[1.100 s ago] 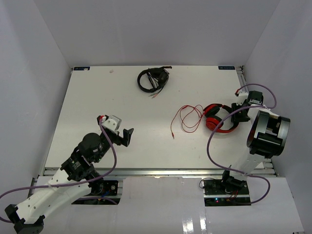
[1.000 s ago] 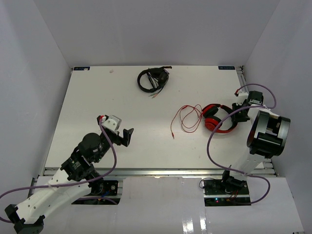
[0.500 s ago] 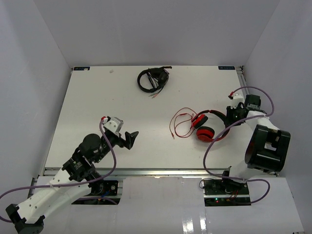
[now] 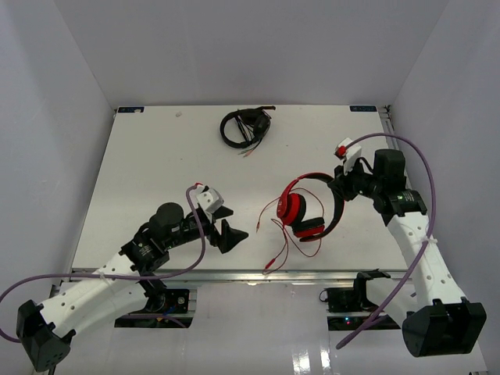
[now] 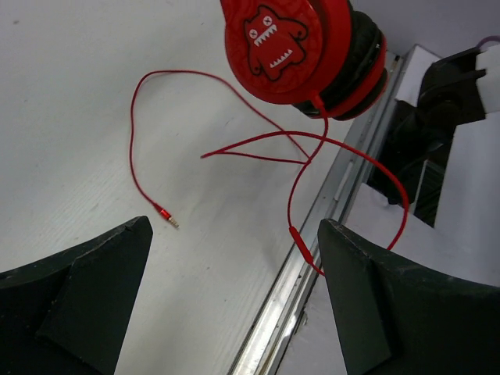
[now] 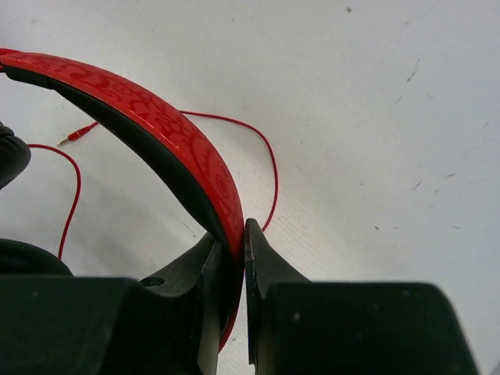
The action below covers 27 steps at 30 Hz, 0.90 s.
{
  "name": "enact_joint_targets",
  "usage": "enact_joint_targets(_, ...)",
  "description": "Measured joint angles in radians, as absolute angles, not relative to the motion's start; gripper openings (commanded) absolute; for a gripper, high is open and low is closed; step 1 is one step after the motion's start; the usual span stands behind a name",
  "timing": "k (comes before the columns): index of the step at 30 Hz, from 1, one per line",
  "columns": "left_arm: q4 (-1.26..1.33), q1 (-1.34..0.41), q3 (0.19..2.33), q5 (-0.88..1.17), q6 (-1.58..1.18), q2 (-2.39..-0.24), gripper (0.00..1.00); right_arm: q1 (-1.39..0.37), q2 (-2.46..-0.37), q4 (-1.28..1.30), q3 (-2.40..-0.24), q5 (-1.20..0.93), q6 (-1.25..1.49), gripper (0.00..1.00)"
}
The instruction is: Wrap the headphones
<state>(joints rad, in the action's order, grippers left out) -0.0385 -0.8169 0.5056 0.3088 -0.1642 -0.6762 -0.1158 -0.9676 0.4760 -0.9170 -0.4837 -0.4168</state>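
"Gripping the headphones (image 4: 294, 208) by the band, tabletop (image 4: 156, 156) four o'clock: right end effector (image 6: 233, 234) clamped on. Wrapping begun?"
"Not yet. Left end effector (image 4: 228, 232) spread wide, probably needing the loose cable (image 5: 141, 148) next."

Left wrist view: headphones (image 5: 281, 39) are cut off by the top edge; one red cup is seen, the band isn't shown. The fingers (image 5: 86, 297) of the left gripper (image 5: 234, 226) are cropped at the bottom edge.

Right wrist view: the band (image 6: 148, 117) is cropped at the left edge and its lower end is hidden behind the right gripper (image 6: 237, 234). Ear pads (image 6: 12, 156) are seen only as dark slivers at left. The plug (image 6: 74, 137) is too small for detail.

Top view: the grip pt on the band can be made out, though small. The black headphones (image 4: 244, 127) and their cable are too small to be resolved.
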Motion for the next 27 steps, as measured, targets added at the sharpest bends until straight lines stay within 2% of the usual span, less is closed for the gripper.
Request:
enact_joint_targets(7,0.042,-0.910,0.515,0.334,-0.177,-0.719,0.98,-0.116,-0.983,0.472,-1.216,-0.458,-0.302,0.08)
enact_joint_targets(16,0.080,-0.958,0.600,0.215,-0.103,-0.803,0.98,-0.121,-1.121,0.404,-1.595,-0.317,-0.189,0.08)
enact_joint_targets(22,0.187,-0.958,0.623,0.182,-0.058,-0.816,0.98,-0.120,-1.144,0.397,-1.638,-0.275,-0.158,0.08)
enact_joint_targets(27,0.313,-0.963,0.621,0.183,0.001,-0.921,0.98,-0.120,-1.146,0.414,-1.641,-0.295,-0.115,0.08)
